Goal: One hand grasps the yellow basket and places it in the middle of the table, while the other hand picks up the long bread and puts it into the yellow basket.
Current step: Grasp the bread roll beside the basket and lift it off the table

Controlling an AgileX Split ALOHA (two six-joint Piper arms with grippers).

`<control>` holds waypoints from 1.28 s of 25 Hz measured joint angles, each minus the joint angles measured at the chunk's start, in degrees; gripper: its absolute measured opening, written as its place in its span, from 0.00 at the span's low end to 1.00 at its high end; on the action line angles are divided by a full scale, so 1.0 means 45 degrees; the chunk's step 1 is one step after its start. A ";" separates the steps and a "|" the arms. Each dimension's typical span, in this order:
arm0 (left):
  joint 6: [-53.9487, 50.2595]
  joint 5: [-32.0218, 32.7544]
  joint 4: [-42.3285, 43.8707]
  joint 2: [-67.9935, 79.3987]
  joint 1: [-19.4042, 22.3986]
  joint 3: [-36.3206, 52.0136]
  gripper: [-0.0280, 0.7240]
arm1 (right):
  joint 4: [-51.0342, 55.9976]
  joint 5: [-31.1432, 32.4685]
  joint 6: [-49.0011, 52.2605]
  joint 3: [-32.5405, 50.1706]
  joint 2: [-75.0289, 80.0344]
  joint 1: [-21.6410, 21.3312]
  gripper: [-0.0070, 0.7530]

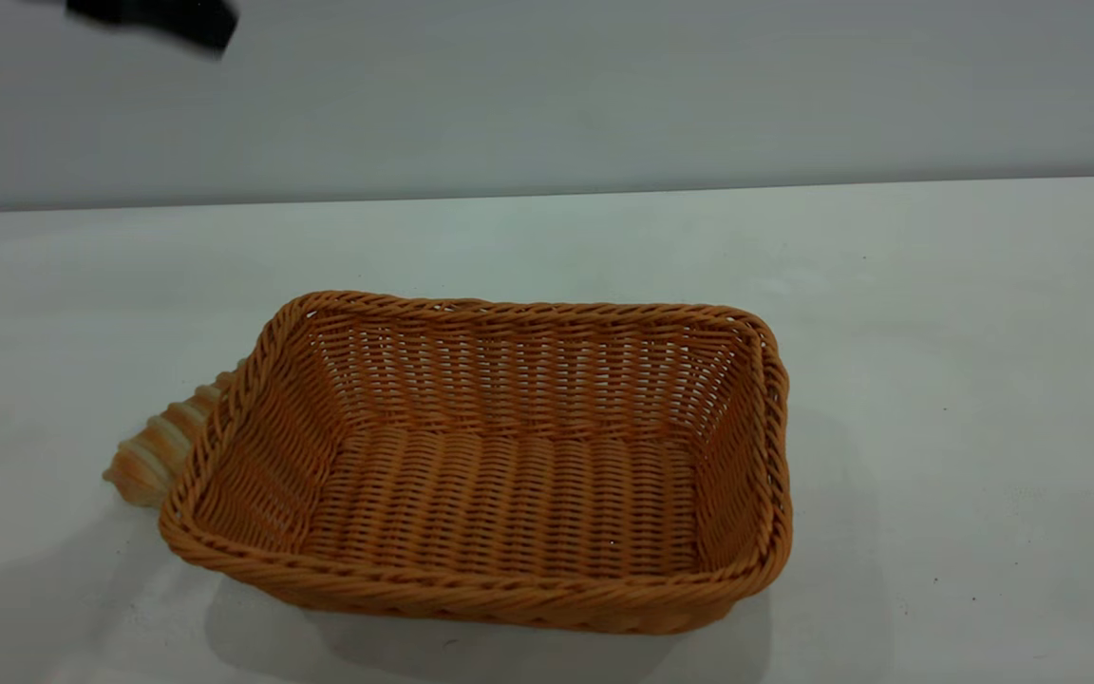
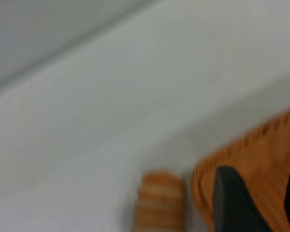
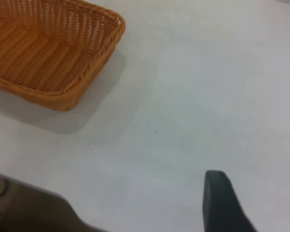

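Long bread (image 1: 162,448) half-hidden behind yellow basket (image 1: 499,456)

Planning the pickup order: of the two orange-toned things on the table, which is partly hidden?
The ridged golden-brown long bread: the rectangular orange woven wicker basket hides its far end, while the basket shows whole.

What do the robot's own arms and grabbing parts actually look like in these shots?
Little of them shows. The left end effector has matte black fingers with rounded tips and smooth, plain surfaces. The right end effector looks the same: a black, angular finger, no markings. In the exterior view, only a blurred black piece of the left arm appears. A dark, sleeve-like part with black loops is visible at the lower left of the right wrist view.
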 joint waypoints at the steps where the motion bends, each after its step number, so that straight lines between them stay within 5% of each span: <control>1: -0.0266 0.0526 0.0265 0.0080 0.0345 0.0000 0.47 | 0.0000 0.0000 0.0000 0.0000 0.0000 0.0000 0.52; 6: -0.1789 0.2082 0.1973 0.0184 0.1585 -0.0026 0.47 | -0.0077 0.0000 0.0160 0.0000 0.0000 0.0000 0.52; 14: -0.2822 0.2952 0.3731 0.1272 0.1690 -0.0072 0.52 | -0.0168 -0.0011 0.0329 0.0000 -0.0023 0.0000 0.51; 32: -0.2513 0.1130 0.4411 0.5092 0.1690 -0.0108 0.57 | -0.0179 -0.0011 0.0378 0.0000 -0.0023 0.0000 0.48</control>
